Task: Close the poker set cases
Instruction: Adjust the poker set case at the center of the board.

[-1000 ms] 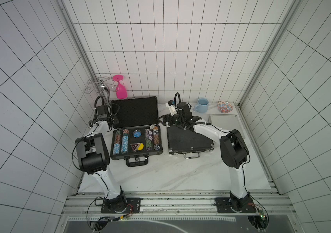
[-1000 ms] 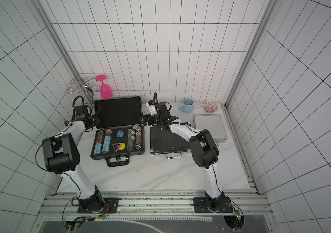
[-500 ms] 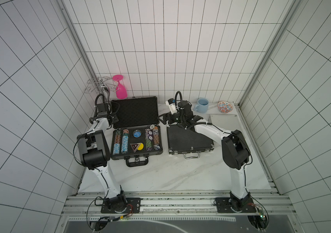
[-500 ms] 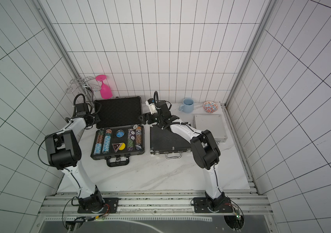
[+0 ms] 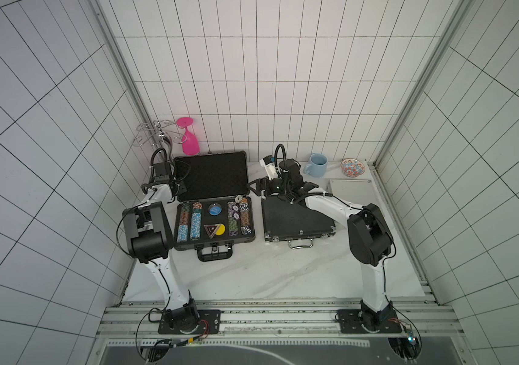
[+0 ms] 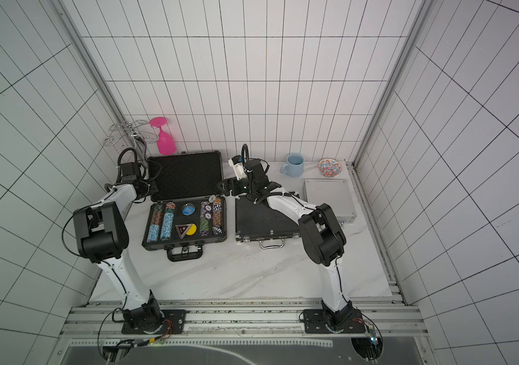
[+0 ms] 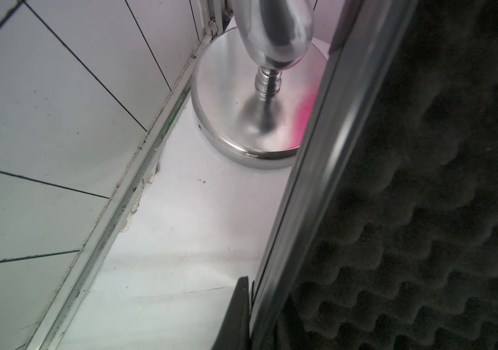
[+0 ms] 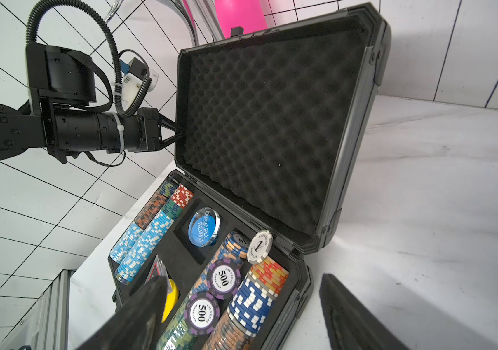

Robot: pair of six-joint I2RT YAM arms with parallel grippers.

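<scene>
The large dark-grey poker set case (image 5: 214,245) lies open on the left, chips in its base and its foam-lined lid (image 5: 214,177) standing upright. My left gripper (image 5: 182,188) is shut on the lid's left edge; in the right wrist view its fingertips (image 8: 178,135) pinch that rim. My right gripper (image 5: 256,188) is open, its jaws spread by the case's back right corner (image 8: 302,272) and holding nothing. The medium black case (image 5: 290,221) with the silver handle lies closed under the right arm. The small silver case (image 5: 353,189) lies closed at the back right.
A chrome rack (image 5: 154,132) with a pink glass (image 5: 188,142) hanging upside down stands behind the lid; its round base (image 7: 241,106) sits close to the lid's back. A blue mug (image 5: 316,164) and a patterned bowl (image 5: 352,167) stand along the back wall.
My left gripper has moved in to the lid's left edge and shut on it. My right gripper has risen slightly.
</scene>
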